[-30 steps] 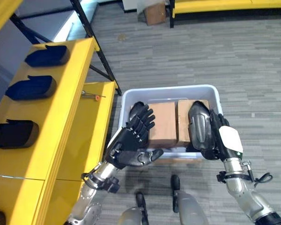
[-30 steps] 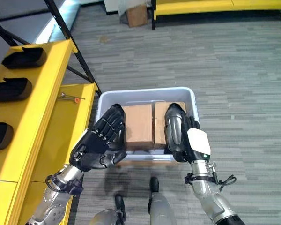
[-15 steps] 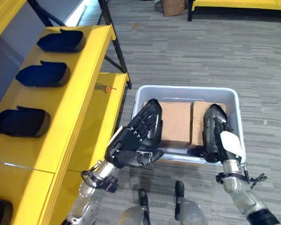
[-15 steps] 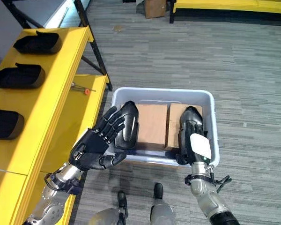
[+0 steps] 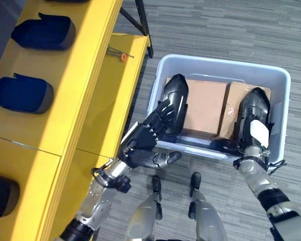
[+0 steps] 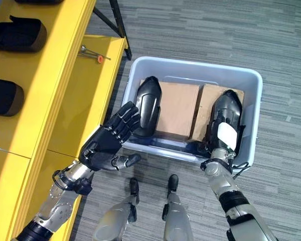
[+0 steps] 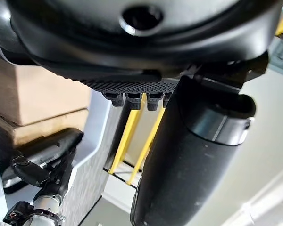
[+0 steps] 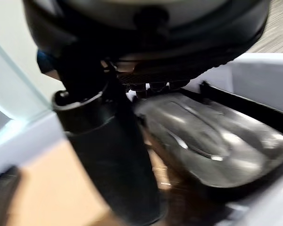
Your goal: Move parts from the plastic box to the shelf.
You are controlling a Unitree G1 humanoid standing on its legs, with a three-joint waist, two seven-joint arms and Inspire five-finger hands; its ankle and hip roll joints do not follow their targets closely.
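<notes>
In the plastic box, 2 glossy black parts are over brown cardboard boxes: one part at the end of the box nearest the shelf, the other part at the end farthest from it. The box sits on the grey floor just beside the yellow shelf, where several dark parts already lie in a row on the top board, and a small red-tipped tool rests on the lower board.

The left hand hovers at the box's shelf-side wall, fingers straight and spread, their tips next to the nearer part but not wrapped round it. The right hand reaches into the far end of the box over the other part; its thumb stands straight beside that part in the right wrist view, and the fingers look relaxed, but it still holds the part as it lowers it into the box.

Judging by this, the step in hand is putting the parts down into the box. The next move likely calls for the right hand to set down its smooth, curved part with care, since the glossy shell may slip, then let go, while the left hand draws away empty.
</notes>
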